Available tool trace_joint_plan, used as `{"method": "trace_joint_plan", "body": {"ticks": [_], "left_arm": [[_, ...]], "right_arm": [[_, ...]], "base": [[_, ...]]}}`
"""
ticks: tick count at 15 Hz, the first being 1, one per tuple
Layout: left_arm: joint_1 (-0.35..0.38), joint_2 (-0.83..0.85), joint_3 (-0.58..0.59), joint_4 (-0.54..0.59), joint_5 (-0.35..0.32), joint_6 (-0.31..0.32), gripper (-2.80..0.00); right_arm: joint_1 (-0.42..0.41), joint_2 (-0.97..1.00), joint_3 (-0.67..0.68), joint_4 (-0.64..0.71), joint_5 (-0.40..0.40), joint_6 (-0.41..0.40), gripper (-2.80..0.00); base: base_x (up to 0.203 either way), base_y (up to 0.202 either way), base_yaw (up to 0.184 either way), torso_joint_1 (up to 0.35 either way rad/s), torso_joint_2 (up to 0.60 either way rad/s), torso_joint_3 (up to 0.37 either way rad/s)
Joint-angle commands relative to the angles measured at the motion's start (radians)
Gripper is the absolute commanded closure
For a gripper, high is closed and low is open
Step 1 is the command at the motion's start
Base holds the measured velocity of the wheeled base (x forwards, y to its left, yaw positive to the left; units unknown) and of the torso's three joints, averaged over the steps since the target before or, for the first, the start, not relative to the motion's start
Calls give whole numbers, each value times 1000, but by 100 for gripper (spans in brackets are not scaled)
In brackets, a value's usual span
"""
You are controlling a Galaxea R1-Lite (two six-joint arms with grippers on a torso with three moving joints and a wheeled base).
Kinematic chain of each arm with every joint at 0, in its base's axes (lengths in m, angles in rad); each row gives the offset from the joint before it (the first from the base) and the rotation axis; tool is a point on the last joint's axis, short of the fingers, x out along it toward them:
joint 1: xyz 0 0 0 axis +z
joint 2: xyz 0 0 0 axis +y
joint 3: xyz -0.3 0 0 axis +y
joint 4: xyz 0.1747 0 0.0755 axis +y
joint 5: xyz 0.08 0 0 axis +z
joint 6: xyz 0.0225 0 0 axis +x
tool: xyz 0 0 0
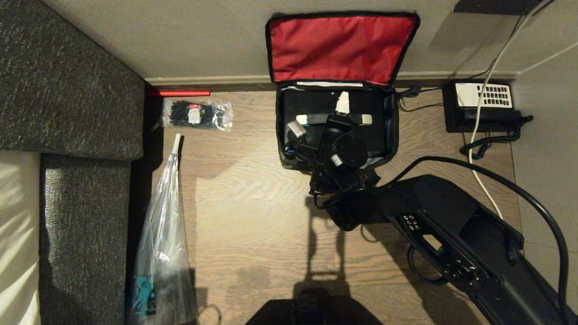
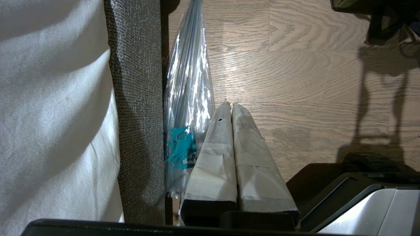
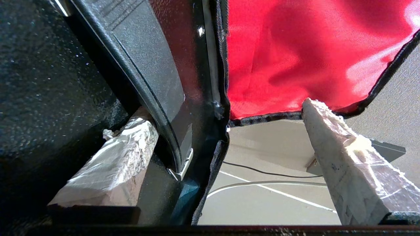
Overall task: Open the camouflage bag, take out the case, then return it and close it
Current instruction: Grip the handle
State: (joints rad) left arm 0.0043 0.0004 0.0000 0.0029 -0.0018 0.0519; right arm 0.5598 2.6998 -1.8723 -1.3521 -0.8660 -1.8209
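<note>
Black right arm (image 1: 456,234) — looping cable, pale-taped tool fingers (image 3: 354,170).

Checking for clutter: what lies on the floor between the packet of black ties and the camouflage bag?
Nothing: in the head view, only bare wood floor separates the packet from the camouflage bag.

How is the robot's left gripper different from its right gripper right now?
The left gripper has its fingers pressed shut, while the right gripper is spread wide open. The left gripper is parked over bare floor beside a clear plastic umbrella; the right gripper reaches into the open camouflage bag, with one finger beside the case. Both have pale wrapped fingers.
</note>
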Motion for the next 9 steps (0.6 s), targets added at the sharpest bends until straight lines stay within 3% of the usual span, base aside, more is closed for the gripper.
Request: {"method": "trace_joint_plan", "body": {"ticks": [1, 9], "left_arm": [[0, -1, 2, 0, 0, 0, 0], [0, -2, 3, 0, 0, 0, 0]], "right_arm": [[0, 8, -11, 4, -8, -7, -280], [0, 14, -82, 70, -10, 35, -280]], "base": [[0, 0, 0, 0, 0, 0], [0, 0, 0, 0, 0, 0]]}}
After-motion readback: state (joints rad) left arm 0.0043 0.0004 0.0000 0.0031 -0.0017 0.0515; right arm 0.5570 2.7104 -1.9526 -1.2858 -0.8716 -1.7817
